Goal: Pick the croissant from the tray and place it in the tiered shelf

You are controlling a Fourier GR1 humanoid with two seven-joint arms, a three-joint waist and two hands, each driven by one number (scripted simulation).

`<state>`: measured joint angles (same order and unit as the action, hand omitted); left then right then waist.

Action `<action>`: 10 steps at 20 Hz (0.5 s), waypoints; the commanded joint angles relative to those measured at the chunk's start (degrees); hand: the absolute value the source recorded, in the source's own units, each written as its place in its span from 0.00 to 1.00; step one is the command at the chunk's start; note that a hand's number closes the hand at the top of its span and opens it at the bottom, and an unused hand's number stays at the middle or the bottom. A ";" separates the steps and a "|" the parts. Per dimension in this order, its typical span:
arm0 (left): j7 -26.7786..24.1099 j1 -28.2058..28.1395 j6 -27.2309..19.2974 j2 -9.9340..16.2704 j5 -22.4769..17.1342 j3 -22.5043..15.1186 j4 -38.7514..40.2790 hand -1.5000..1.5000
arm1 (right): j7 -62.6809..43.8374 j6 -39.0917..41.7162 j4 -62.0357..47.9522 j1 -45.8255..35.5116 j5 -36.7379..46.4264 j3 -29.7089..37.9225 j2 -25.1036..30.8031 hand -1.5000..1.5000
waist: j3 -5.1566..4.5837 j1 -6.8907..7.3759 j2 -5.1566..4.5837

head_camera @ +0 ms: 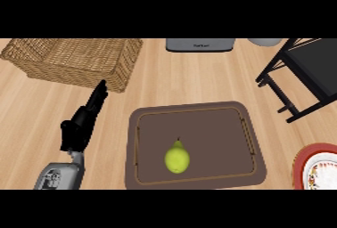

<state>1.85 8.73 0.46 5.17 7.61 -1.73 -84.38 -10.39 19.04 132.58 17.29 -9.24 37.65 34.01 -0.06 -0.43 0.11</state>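
Here, in the head view, you see the brown tray [196, 111] in the lower middle of the frame, and the only thing lying in it is a yellow-green pear [177, 159], toward its lower left part. No croissant shows anywhere, neither in the tray nor on the wooden counter [191, 75], so you cannot tell where the task's thing is from this frame. The black tiered shelf [302, 71] stands at the upper right, well apart from the tray. Your left hand [84, 120] shows at the left, beside the tray's left edge, its fingers straight and pressed together, pointing toward the wicker basket [76, 60] in the upper left; it holds nothing. Your right hand is not in view at all. A red-rimmed plate [304, 162] sits at the lower right edge. As a judgement: before you reach, find the croissant; do not close on the pear. Any carry to the shelf should pass above the tray's rim.
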 commanded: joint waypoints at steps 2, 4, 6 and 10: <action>-4.13 -0.51 -1.14 -1.40 1.71 -0.99 3.32 0.50 | -8.71 -1.93 -5.84 -10.70 -4.47 6.95 9.36 1.00 | -0.03 0.63 -0.21; 2.06 -1.75 2.26 1.52 -0.89 0.16 -3.93 0.50 | -11.68 -2.57 -4.67 -12.55 -2.79 5.97 9.86 1.00 | 0.01 0.94 -0.07; -0.44 0.27 -1.00 -1.42 1.65 -1.06 0.43 0.50 | -10.21 0.32 -11.52 -15.71 -5.66 8.24 13.00 1.00 | 0.02 0.50 -0.11; -2.20 2.40 0.08 -0.97 0.63 0.65 4.95 0.50 | -11.81 -2.36 -16.01 -22.50 -2.10 4.86 15.48 1.00 | 0.02 0.56 -0.19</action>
<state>0.72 9.27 0.73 4.88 8.27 -1.62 -82.64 -20.29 16.98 121.33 0.55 -11.15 41.89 45.49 -0.04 0.22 -0.04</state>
